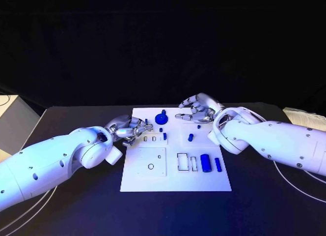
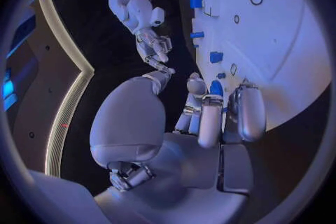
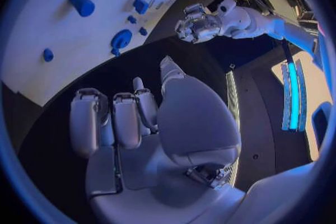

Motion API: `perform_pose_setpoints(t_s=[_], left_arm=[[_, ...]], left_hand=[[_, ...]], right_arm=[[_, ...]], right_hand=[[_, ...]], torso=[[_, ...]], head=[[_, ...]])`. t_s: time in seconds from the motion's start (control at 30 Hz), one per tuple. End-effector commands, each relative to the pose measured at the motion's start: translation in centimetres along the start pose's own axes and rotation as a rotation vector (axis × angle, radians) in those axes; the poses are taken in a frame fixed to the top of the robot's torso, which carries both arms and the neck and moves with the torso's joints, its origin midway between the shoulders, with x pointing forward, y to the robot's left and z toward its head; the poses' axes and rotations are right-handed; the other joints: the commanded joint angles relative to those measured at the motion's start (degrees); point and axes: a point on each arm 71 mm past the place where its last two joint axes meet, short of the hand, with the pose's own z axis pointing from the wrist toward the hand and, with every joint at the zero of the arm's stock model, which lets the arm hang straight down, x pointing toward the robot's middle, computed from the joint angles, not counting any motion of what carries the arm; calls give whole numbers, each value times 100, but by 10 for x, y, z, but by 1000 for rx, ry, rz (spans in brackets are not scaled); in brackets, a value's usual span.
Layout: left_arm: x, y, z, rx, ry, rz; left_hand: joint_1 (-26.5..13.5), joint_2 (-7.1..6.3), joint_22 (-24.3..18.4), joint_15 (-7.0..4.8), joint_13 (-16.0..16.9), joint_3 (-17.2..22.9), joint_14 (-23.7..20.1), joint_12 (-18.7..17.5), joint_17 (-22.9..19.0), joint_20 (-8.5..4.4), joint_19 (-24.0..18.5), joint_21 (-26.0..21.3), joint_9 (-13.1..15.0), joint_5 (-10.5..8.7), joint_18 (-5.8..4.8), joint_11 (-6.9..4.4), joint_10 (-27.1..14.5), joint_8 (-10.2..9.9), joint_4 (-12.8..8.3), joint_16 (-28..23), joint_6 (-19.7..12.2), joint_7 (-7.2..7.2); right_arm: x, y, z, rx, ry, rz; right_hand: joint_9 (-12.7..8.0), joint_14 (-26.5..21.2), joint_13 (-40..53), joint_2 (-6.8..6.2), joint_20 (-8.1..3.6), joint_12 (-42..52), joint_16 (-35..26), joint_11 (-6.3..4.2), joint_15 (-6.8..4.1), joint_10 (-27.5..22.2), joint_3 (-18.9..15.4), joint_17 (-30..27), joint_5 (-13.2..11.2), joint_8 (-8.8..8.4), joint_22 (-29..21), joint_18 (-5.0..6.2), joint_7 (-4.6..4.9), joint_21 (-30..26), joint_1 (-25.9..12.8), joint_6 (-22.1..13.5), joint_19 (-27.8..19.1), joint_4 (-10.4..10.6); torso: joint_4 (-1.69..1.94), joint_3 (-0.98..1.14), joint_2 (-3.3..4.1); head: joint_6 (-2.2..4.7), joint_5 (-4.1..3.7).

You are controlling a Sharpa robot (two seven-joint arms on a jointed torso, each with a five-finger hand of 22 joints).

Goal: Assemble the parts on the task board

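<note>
Black tabletop (image 1: 78, 206) runs out into a dark room, and the white task board (image 1: 176, 182) lies flat in the middle of it between the two white arms. On the board's far edge sits a round blue part with a small stem (image 1: 161, 118), and just nearer than it stand a few small blue pieces (image 1: 164, 132), with another small blue piece (image 1: 191, 136) to their right. Toward the near right of the board a thick blue cylinder (image 1: 204, 162) lies beside a thinner blue bar (image 1: 218, 164), next to two rectangular outlined slots (image 1: 183, 162). A small ring-shaped hole (image 1: 150, 166) marks the board's near left panel. The left hand (image 1: 129, 129) hovers at the board's left edge, its fingers curled inward; in the left wrist view a small blue part (image 2: 216, 88) shows at its fingertips (image 2: 210, 102), but whether it is pinched or merely lies behind them I cannot tell. The right hand (image 1: 198, 110) hangs over the board's far right corner with its fingers loosely curved and apart, holding nothing; the right wrist view shows its fingers (image 3: 126, 120) side by side, clear of the board.
</note>
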Motion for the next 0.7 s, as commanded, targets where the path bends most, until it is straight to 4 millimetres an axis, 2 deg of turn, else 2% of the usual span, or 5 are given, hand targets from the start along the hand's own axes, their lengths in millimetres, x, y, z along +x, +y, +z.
perform_pose_setpoints(t_s=[0.03, 0.1, 0.37, 0.53, 0.7], left_arm=[[-8, 0, 4, -145, -53, 106], [-11, -4, 7, -180, -50, 131], [-13, -26, 18, -267, -6, 239], [-9, -40, 35, -327, 42, 342], [-1, -43, 51, -379, 105, 421]], left_hand=[[67, 101, 33, -57, 277, 57, 539, 225, 1408, -12, 46, 29, 3, -14, -43, -26, 226, 45, -40, 27, 40, -39], [91, 108, 156, -78, 495, 108, 557, 393, 1438, -14, 112, 96, -13, -13, -70, -47, 408, 64, -36, 60, 65, -56], [31, 76, 288, -87, 678, 131, 595, 532, 1509, -27, 182, 169, -45, -14, -96, -55, 561, 66, -6, 135, 75, -64], [-103, 87, 296, -97, 719, 125, 595, 571, 1509, -36, 191, 175, -42, -16, -98, -68, 592, 118, 5, 135, 141, -85], [-364, 148, 218, -89, 548, 109, 583, 476, 1484, -55, 153, 132, -46, -19, -82, -56, 432, 118, 12, 108, 53, -71]], right_arm=[[-17, -5, -1, -25, -27, 194], [-26, -10, -2, -14, -43, 216], [-43, -22, -6, 13, -66, 242], [-47, -29, -9, 30, -66, 244], [-49, -36, -11, 51, -66, 244]], right_hand=[[10, 154, 156, 35, 42, -21, -39, 3, 33, -44, 48, -22, 118, 42, 121, 43, 3, -46, 43, -32, 323, -8], [13, 154, 151, 51, 44, -21, -47, 4, 34, -49, 70, -28, 178, 58, 125, 42, 6, -45, 78, -39, 326, -16], [16, 154, 145, 50, 46, -22, -53, 6, 35, -54, 80, -32, 236, 73, 132, 40, 8, -40, 98, -43, 329, -18], [20, 152, 141, 54, 48, -21, -63, 9, 38, -56, 91, -44, 286, 90, 129, 40, 13, -44, 112, -40, 330, -16], [22, 152, 122, 62, 52, -33, -68, 16, 43, -77, 84, -43, 276, 105, 112, 43, 20, -63, 69, -52, 327, 11]], torso=[[-41, 43, -88], [-53, 63, -110], [-105, 144, -210], [-102, 172, -273], [-110, 196, -324]], head=[[-35, 80], [-48, 108], [-93, 157], [-121, 162], [-151, 197]])
